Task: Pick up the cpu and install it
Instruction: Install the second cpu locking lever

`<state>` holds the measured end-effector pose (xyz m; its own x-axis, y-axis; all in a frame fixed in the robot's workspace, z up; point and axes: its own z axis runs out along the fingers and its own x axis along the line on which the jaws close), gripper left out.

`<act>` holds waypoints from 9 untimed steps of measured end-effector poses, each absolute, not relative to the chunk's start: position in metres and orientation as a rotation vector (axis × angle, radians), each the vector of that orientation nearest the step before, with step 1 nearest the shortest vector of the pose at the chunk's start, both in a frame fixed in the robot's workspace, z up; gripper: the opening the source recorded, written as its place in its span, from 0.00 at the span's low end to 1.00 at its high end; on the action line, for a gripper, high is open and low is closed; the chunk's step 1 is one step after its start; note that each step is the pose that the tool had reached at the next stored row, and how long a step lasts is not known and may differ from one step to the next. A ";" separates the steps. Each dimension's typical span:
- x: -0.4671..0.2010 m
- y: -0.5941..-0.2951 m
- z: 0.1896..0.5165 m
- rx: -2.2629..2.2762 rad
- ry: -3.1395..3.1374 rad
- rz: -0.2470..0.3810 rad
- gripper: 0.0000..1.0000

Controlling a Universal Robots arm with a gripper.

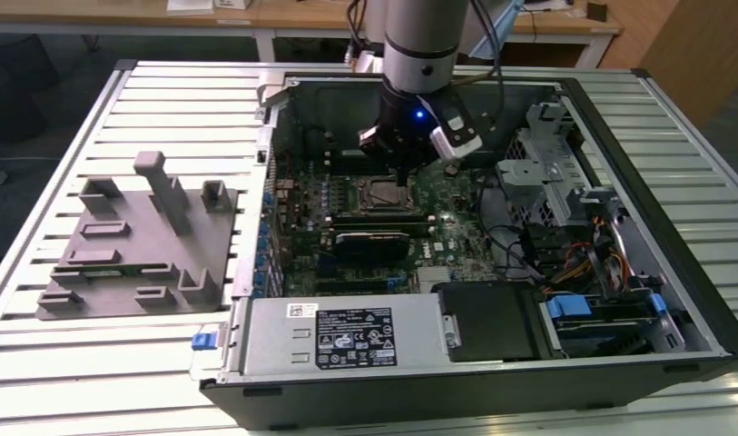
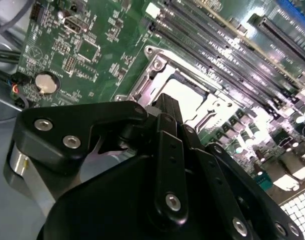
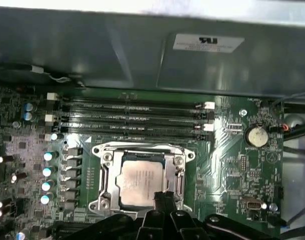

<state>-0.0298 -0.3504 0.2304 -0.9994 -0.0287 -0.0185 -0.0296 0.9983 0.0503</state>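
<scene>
Black and slim, the gripper (image 1: 400, 173) hangs over the middle of the green board (image 1: 459, 227) inside the open computer case (image 1: 659, 227), its tip just above the socket (image 1: 386, 193). In the first wrist view the two fingers (image 3: 164, 201) stand close together at the near edge of the socket (image 3: 142, 180), with only a narrow gap between them and nothing gripped; whether they touch the frame cannot be told. The cpu (image 3: 141, 182) lies flat in the socket, its pale metal top facing up, ringed by the silvery frame. In the second wrist view the same chip (image 2: 185, 95) shows just past the gripper (image 2: 168, 107), seated inside the frame (partly hidden by the black finger links).

Beyond the socket, on the side away from the gripper, run long dark memory slots (image 3: 132, 117), and past them the grey case wall (image 3: 92, 50). Off to one side of the socket sits a round coin battery (image 3: 256, 135).

In the exterior view, a grey slotted plastic block (image 1: 139, 241) rests on the slatted table (image 1: 54, 127), well apart from the socket, on the exterior view's left of the case.
</scene>
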 end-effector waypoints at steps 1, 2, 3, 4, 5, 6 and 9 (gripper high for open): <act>-0.030 -0.351 0.230 -0.045 3.127 0.081 0.11; -0.030 -0.351 0.230 -0.045 3.135 0.082 0.11; -0.030 -0.351 0.230 -0.046 3.142 0.082 0.11; -0.030 -0.351 0.230 -0.047 3.147 0.082 0.11; -0.030 -0.352 0.230 -0.049 3.148 0.082 0.11; -0.030 -0.354 0.230 -0.050 3.148 0.082 0.11; -0.030 -0.360 0.230 -0.051 3.148 0.082 0.11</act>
